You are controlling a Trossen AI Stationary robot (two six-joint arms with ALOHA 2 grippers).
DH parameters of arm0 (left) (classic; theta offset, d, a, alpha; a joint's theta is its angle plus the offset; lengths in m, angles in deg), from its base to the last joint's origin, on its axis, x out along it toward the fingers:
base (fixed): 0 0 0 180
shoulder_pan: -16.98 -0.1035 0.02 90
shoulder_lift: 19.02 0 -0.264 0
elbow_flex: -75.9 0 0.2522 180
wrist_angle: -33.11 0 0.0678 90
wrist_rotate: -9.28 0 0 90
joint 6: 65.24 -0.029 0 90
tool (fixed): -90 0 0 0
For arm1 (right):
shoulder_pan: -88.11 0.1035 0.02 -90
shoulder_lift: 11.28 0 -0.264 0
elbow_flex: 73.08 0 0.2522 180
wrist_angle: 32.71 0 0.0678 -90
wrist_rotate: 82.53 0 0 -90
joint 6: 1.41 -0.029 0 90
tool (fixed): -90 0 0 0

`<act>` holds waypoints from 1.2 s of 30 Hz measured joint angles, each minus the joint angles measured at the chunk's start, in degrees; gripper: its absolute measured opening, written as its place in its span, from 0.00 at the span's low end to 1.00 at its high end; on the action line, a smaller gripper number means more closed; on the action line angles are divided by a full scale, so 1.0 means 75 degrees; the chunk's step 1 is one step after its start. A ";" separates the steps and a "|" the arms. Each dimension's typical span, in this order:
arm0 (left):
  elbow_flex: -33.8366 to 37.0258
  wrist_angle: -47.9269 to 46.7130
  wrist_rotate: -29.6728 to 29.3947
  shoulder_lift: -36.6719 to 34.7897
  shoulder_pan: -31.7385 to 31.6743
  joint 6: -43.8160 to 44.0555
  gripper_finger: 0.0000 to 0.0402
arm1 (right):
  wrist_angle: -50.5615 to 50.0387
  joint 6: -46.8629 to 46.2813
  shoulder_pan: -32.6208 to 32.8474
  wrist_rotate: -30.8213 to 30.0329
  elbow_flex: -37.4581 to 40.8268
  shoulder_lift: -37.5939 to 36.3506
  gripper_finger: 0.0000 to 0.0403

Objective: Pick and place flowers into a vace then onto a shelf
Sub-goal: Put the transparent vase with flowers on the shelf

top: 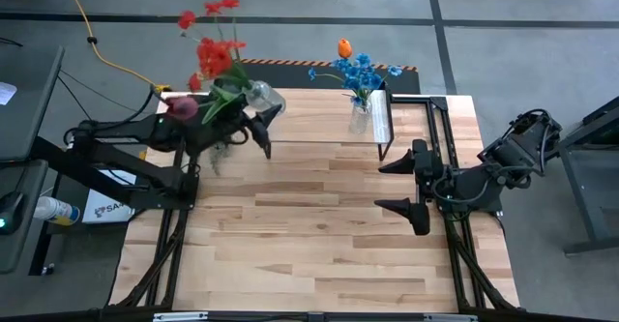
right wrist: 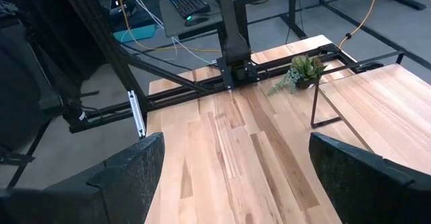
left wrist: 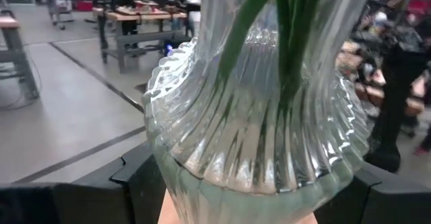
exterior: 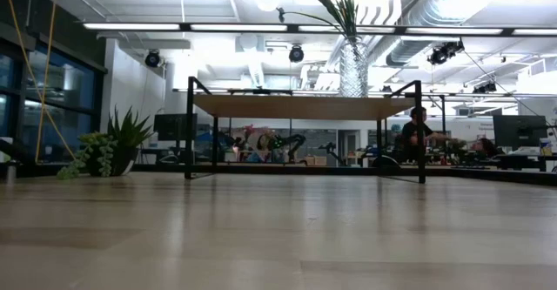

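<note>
Bright, even overhead light; mild blur

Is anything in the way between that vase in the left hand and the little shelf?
Nothing visible: only open air lies between the glass vase gripped by the left hand and the shelf. A second vase already stands on the shelf, and the open right hand waits beside it.

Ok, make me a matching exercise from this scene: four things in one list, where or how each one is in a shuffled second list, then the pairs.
Things:
1. left pincer
2. right pincer
3. blue flowers
4. potted plant

States:
A. open and empty above the tabletop
B. up on the shelf
C. closed around the ribbed glass vase of red flowers
D. sitting on the tabletop

Pairs: 1-C, 2-A, 3-B, 4-D
</note>
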 joint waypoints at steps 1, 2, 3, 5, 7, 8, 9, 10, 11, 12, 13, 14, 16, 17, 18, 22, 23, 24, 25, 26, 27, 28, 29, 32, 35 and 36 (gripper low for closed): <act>-0.0003 0.0054 0.0024 0.0049 -0.0119 0.0082 0.78 | -0.0001 0.0040 0.0000 -0.0002 0.0000 0.0000 0.89; -0.0007 0.0071 0.0124 0.0070 -0.0234 0.0148 0.78 | 0.0000 0.0081 0.0000 -0.0003 0.0000 0.0000 0.89; -0.0004 0.0026 0.0253 0.0088 -0.0350 0.0248 0.78 | -0.0001 0.0128 0.0000 -0.0003 0.0000 0.0000 0.89; 0.0000 0.0078 0.0453 0.0226 -0.0599 0.0338 0.78 | -0.0001 0.0183 -0.0003 -0.0006 0.0000 0.0000 0.89; -0.0001 0.0057 0.0613 0.0298 -0.0805 0.0430 0.78 | -0.0001 0.0187 0.0000 -0.0003 0.0000 0.0000 0.89; 0.0010 -0.0025 0.0610 0.0330 -0.0890 0.0485 0.78 | -0.0001 0.0187 0.0000 -0.0004 0.0000 0.0000 0.89; 0.0010 0.0057 0.0598 0.0413 -0.0977 0.0516 0.78 | -0.0001 0.0187 0.0000 -0.0003 0.0000 0.0000 0.89; -0.0014 0.0171 0.0605 0.0483 -0.1049 0.0517 0.78 | -0.0001 0.0187 -0.0001 -0.0005 0.0000 0.0000 0.89; -0.0015 0.0153 0.0609 0.0524 -0.1111 0.0515 0.78 | -0.0001 0.0187 0.0000 -0.0005 0.0000 0.0000 0.89; 0.0002 0.0047 0.0611 0.0570 -0.1176 0.0518 0.78 | -0.0001 0.0187 0.0000 -0.0003 0.0000 0.0000 0.89; 0.0006 0.0038 0.0608 0.0645 -0.1253 0.0519 0.78 | -0.0001 0.0187 0.0000 -0.0003 0.0000 0.0000 0.89; 0.0004 0.0124 0.0619 0.0716 -0.1324 0.0520 0.78 | -0.0001 0.0187 -0.0002 -0.0003 0.0000 0.0000 0.89; 0.0003 0.0017 0.0625 0.0806 -0.1450 0.0516 0.78 | -0.0004 0.0187 0.0000 -0.0003 0.0000 0.0000 0.89; 0.0003 0.0042 0.0625 0.0866 -0.1511 0.0517 0.78 | -0.0004 0.0190 0.0000 -0.0003 0.0000 0.0000 0.89; 0.0000 0.0115 0.0639 0.0916 -0.1574 0.0515 0.78 | -0.0004 0.0190 0.0000 -0.0003 0.0000 0.0000 0.89; 0.0000 0.0114 0.0648 0.1122 -0.1819 0.0518 0.78 | -0.0004 0.0224 0.0000 -0.0003 0.0000 0.0000 0.89; 0.0002 0.0076 0.0655 0.1166 -0.1860 0.0523 0.78 | -0.0005 0.0246 0.0000 -0.0003 0.0000 0.0000 0.89; 0.0003 0.0060 0.0659 0.1218 -0.1900 0.0539 0.78 | -0.0007 0.0250 -0.0001 -0.0003 0.0000 0.0000 0.89; 0.0003 0.0086 0.0672 0.1264 -0.1946 0.0541 0.78 | -0.0007 0.0249 0.0000 -0.0003 0.0000 0.0000 0.89; 0.0003 0.0081 0.0722 0.1292 -0.1995 0.0543 0.78 | -0.0007 0.0251 0.0000 -0.0003 0.0000 0.0000 0.89; 0.0003 0.0064 0.0801 0.1321 -0.2047 0.0543 0.78 | -0.0007 0.0251 0.0000 -0.0003 0.0000 0.0000 0.89; 0.0003 0.0080 0.0840 0.1360 -0.2097 0.0551 0.78 | -0.0007 0.0250 0.0000 -0.0003 0.0000 0.0000 0.89; 0.0003 0.0095 0.0859 0.1400 -0.2145 0.0591 0.78 | -0.0007 0.0248 0.0000 -0.0002 0.0000 0.0000 0.89; 0.0003 0.0041 0.0962 0.1522 -0.2271 0.0716 0.78 | -0.0007 0.0249 0.0000 0.0015 0.0000 0.0000 0.89; 0.0003 0.0002 0.1037 0.1631 -0.2359 0.0734 0.78 | -0.0007 0.0250 0.0000 0.0020 0.0000 0.0000 0.89; 0.0003 0.0029 0.1052 0.1684 -0.2386 0.0743 0.78 | -0.0007 0.0248 -0.0001 0.0020 0.0000 0.0000 0.89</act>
